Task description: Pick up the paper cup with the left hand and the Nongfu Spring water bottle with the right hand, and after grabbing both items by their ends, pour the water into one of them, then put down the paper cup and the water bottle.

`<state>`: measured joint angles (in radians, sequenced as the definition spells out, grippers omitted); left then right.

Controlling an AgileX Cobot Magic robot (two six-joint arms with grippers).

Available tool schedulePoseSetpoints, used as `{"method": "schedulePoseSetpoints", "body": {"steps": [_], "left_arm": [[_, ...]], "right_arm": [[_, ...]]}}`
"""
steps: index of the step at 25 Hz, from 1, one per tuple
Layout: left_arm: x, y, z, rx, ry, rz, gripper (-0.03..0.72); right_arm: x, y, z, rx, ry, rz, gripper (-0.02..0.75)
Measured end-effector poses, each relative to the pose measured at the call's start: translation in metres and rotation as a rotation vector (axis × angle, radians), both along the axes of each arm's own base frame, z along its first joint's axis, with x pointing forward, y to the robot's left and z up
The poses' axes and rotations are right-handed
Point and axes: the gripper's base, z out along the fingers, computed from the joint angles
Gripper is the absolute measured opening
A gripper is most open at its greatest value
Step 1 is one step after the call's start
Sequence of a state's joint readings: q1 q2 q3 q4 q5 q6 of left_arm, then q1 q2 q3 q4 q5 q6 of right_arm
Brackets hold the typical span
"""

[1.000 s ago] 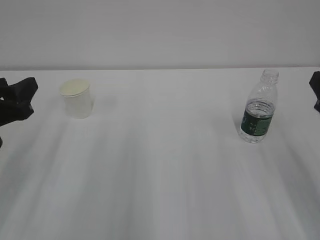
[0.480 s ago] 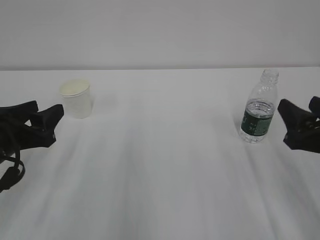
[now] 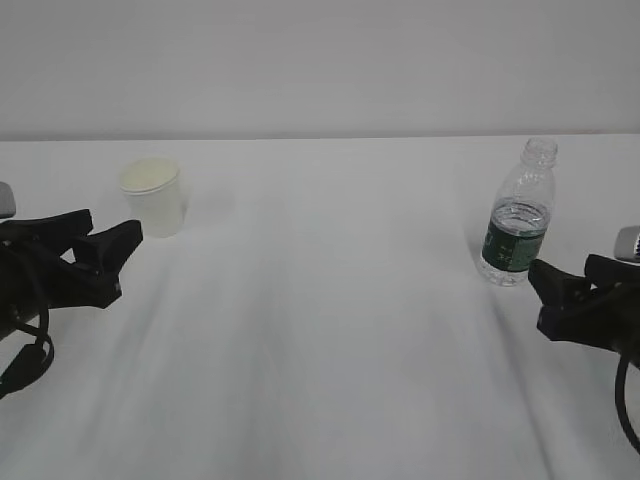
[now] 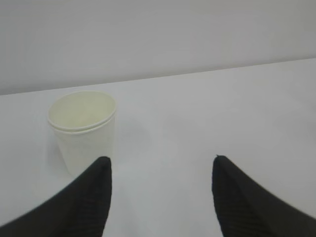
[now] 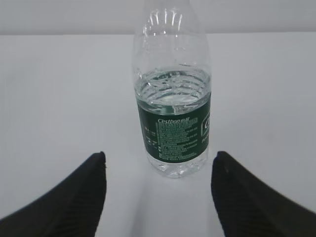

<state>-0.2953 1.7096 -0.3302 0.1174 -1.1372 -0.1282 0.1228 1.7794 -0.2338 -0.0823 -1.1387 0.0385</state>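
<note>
The off-white paper cup (image 3: 153, 197) (image 4: 83, 132) stands upright at the left of the white table. Just in front of it and slightly to its left, my left gripper (image 3: 108, 236) (image 4: 160, 165) is open and empty, the cup lying ahead of its left finger. At the right stands the C'estbon water bottle (image 3: 518, 214) (image 5: 173, 94), clear, uncapped, with a dark green label and water up to the label's top. My right gripper (image 3: 567, 275) (image 5: 159, 160) is open just short of the bottle's base, which sits ahead between the fingers, untouched.
The white table (image 3: 320, 330) runs back to a plain pale wall. Nothing else stands on it between the cup and the bottle.
Both arms have come in from the side edges toward the middle. The left gripper has closed in on the cup, the right on the bottle. Cup and bottle have not moved.
</note>
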Motion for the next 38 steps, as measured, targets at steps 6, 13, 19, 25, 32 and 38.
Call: {"method": "schedulePoseSetpoints", "body": {"steps": [6, 13, 19, 25, 32, 38], "left_arm": [[0.000, -0.001, 0.000, 0.002, -0.001, -0.006, 0.461], [0.000, -0.001, 0.000, 0.003, -0.001, -0.012, 0.461], [0.000, -0.001, 0.000, 0.003, -0.002, -0.013, 0.461], [0.000, -0.001, 0.000, 0.003, -0.002, -0.013, 0.461], [0.000, -0.001, 0.000, 0.003, -0.002, -0.013, 0.461], [0.000, -0.001, 0.000, 0.003, -0.002, -0.013, 0.461]], "right_arm": [[0.019, 0.002, -0.014, -0.003, 0.024, -0.002, 0.627], [0.041, 0.005, -0.025, -0.002, 0.021, -0.004, 0.671], [0.056, 0.006, -0.034, -0.001, 0.018, -0.007, 0.672], [0.070, 0.008, -0.041, 0.000, 0.010, -0.012, 0.671], [0.081, 0.007, -0.045, 0.025, 0.001, -0.046, 0.669], [0.091, 0.006, -0.040, 0.036, -0.034, -0.075, 0.666]]}}
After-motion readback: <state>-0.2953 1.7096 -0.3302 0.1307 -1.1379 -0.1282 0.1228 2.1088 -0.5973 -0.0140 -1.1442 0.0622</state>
